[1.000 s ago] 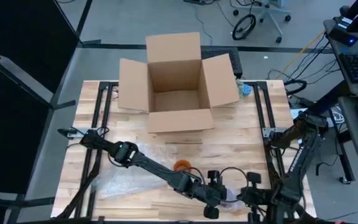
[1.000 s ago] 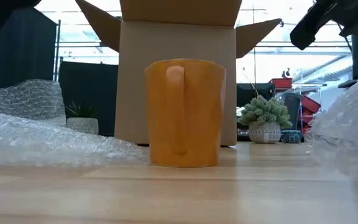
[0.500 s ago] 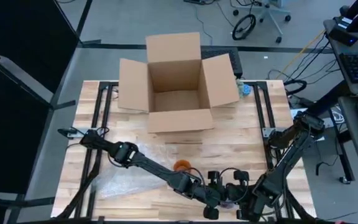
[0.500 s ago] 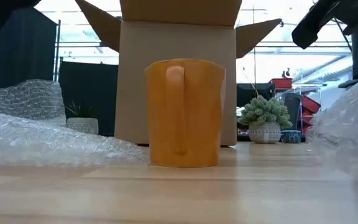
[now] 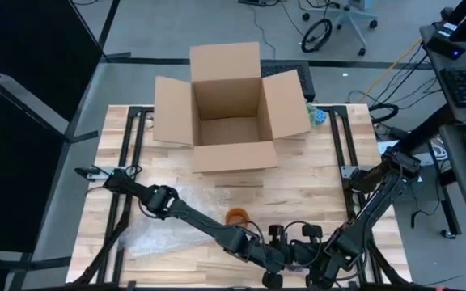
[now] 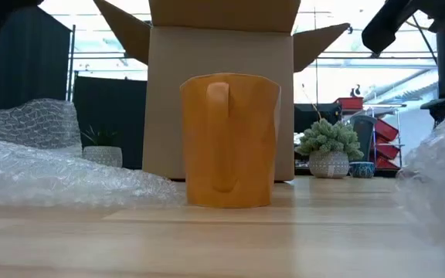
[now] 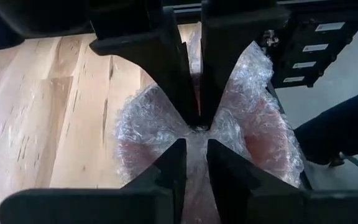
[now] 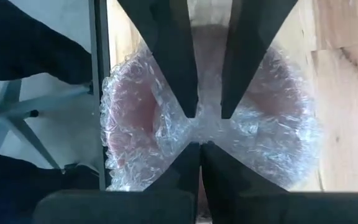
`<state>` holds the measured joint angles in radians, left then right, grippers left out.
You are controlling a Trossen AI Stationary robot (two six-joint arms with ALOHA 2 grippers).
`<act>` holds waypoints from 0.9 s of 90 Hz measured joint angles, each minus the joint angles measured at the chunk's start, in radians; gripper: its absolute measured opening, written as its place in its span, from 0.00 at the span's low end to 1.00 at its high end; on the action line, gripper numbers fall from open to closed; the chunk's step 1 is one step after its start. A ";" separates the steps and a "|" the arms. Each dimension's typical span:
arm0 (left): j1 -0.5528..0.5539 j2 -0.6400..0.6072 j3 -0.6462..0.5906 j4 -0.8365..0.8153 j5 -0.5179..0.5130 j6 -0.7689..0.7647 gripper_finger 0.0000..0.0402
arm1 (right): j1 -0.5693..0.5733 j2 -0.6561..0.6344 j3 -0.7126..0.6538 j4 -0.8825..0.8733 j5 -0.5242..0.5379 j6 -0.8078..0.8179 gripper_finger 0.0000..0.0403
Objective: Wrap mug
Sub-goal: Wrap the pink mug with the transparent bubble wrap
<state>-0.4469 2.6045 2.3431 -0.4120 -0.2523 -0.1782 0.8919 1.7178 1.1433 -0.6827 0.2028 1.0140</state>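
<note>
Left end effector [image 5: 277, 257] and right end effector [image 5: 320, 260] meet at the near edge of the desk [image 5: 314, 174], each pinching the same bunched wad of bubble wrap [image 7: 229, 134]. Wrist views show right fingers pressed together on the plastic, left fingers slightly apart with wrap between them, tips facing each other across the wad. Pinkish mass visible through the wrap; cannot tell what it is.

Orange mug [image 6: 229, 140] stands upright and bare on the desk, handle toward the near side, left of and slightly beyond both end effectors. Judgement: left arm nearer to it. More loose wrap [image 5: 164, 222] lies at near left, beside the mug. Open cardboard box [image 5: 229, 105] sits at the far side, well apart.

Judgement: thing being wrapped is the pinkish mass already inside the wad; wad need not travel to the orange mug.
</note>
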 joint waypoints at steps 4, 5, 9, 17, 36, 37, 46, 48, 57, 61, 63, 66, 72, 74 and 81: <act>0.000 0.000 0.000 0.002 0.002 0.001 0.13 | 0.008 -0.017 -0.003 0.002 0.000 0.009 0.00; 0.000 0.000 0.001 0.003 0.002 0.001 0.13 | 0.010 -0.022 -0.003 0.003 0.000 0.011 0.00; 0.001 0.000 0.002 0.009 0.007 0.004 0.13 | 0.020 -0.048 -0.006 0.003 0.005 0.027 0.00; 0.005 0.001 0.004 0.021 0.014 0.004 0.13 | 0.037 -0.091 -0.012 -0.005 0.022 0.058 0.00; 0.004 0.002 0.003 0.028 0.007 0.007 0.13 | 0.052 -0.179 -0.009 0.020 0.032 0.104 0.08; 0.004 0.002 0.003 0.028 0.007 0.007 0.13 | 0.053 -0.185 -0.009 0.020 0.031 0.104 0.09; 0.004 0.002 0.003 0.027 0.004 0.007 0.13 | 0.065 -0.240 -0.007 -0.005 0.019 0.128 0.19; 0.004 0.002 0.003 0.027 0.004 0.006 0.13 | 0.072 -0.250 -0.007 -0.024 0.024 0.146 0.21; 0.003 0.002 0.003 0.030 -0.001 0.004 0.13 | 0.108 -0.268 -0.007 -0.159 0.034 0.265 0.31; 0.003 0.002 0.003 0.030 -0.002 0.004 0.13 | 0.129 -0.264 -0.008 -0.209 0.054 0.327 0.35; 0.003 0.002 0.003 0.030 -0.002 0.003 0.13 | 0.140 -0.260 -0.012 -0.220 0.071 0.358 0.37; 0.003 0.002 0.003 0.030 -0.002 0.003 0.13 | 0.154 -0.254 -0.026 -0.214 0.099 0.397 0.40; 0.003 0.002 0.003 0.030 -0.003 0.003 0.13 | 0.172 -0.238 -0.064 -0.152 0.147 0.439 0.46; 0.003 0.002 0.003 0.030 -0.003 0.003 0.13 | 0.175 -0.234 -0.077 -0.124 0.158 0.442 0.48; 0.003 0.002 0.003 0.030 -0.003 0.003 0.13 | 0.172 -0.230 -0.114 -0.033 0.187 0.442 0.52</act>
<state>-0.4438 2.6064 2.3459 -0.3818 -0.2554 -0.1751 1.0638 1.4879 1.0292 -0.7157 0.3898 1.4558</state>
